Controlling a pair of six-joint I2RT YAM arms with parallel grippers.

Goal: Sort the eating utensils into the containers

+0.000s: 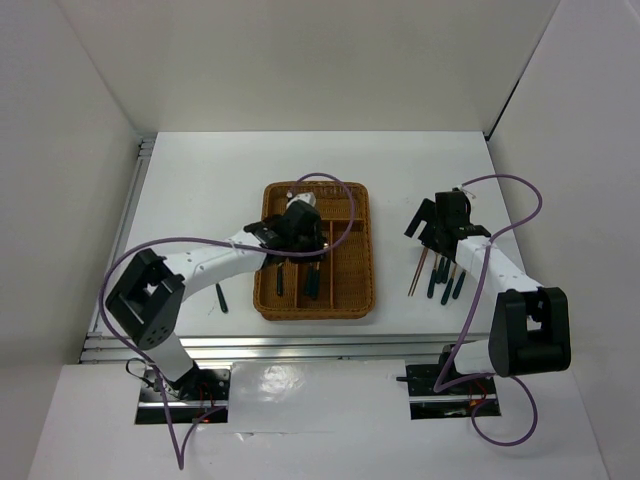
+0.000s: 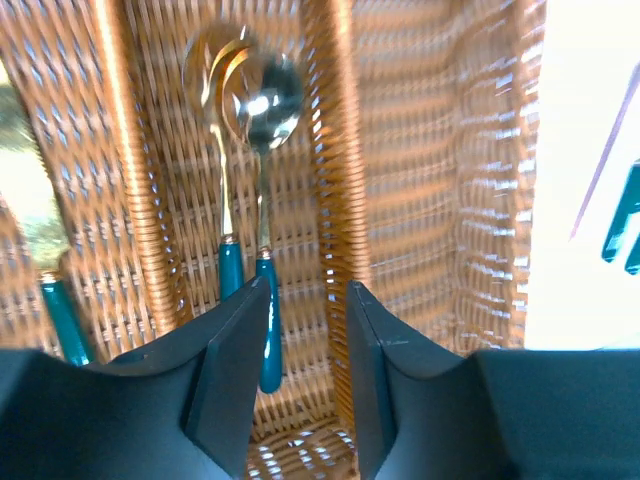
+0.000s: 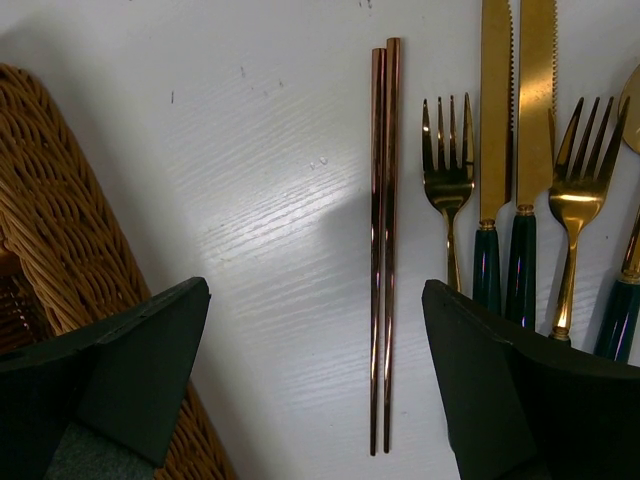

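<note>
Left pincer (image 2: 307, 290): slightly apart, clamping nothing, low over the wicker tray (image 2: 330, 150).
Spoons (image 2: 262, 110): two lying in one long compartment.
Right pincer (image 3: 315, 300): spread wide above chopsticks (image 3: 380, 250) on table (image 3: 280, 150).
Handling: probably light, stiff, slick; pinch both mid-length.

Brown wicker tray (image 1: 366, 250) sits mid-table (image 1: 200, 180), toward the near edge. Two green-handled gold spoons (image 2: 255, 110) lie side by side in one long section. Chopsticks (image 3: 383, 240), forks (image 3: 448, 170) and knives (image 3: 495, 110) lie parallel nearer the table's right edge.
</note>
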